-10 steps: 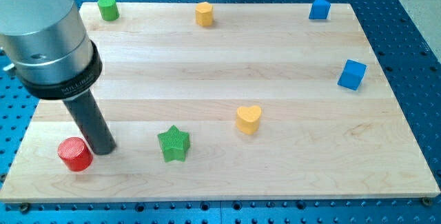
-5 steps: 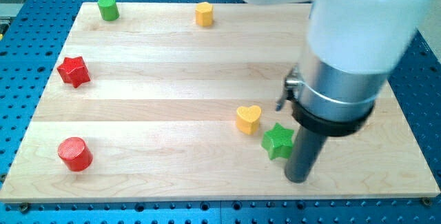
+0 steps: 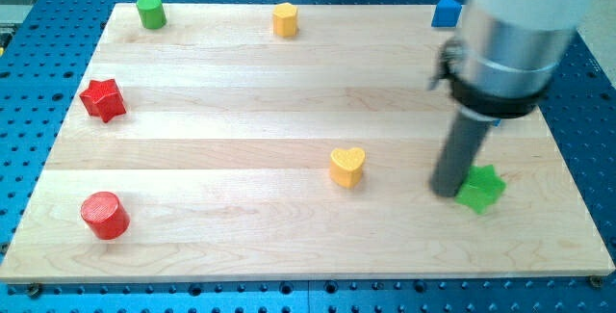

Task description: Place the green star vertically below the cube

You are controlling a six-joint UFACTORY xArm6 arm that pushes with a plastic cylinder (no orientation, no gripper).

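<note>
The green star (image 3: 481, 189) lies at the view's lower right on the wooden board. My tip (image 3: 445, 192) rests right against the star's left side. The blue cube that earlier stood at the right edge is hidden behind the arm; only a sliver of blue (image 3: 498, 120) shows there, above the star. Another blue block (image 3: 445, 11) sits at the top right, just left of the arm.
A yellow heart (image 3: 347, 167) lies left of my tip. A yellow block (image 3: 284, 18) and a green cylinder (image 3: 149, 11) sit along the top edge. A red star (image 3: 103, 99) and a red cylinder (image 3: 104, 215) are at the left. The board's right edge (image 3: 568, 159) is near the star.
The green star has moved from the lower middle of the board to the lower right. My tip went from the left by the red cylinder to the star's left side.
</note>
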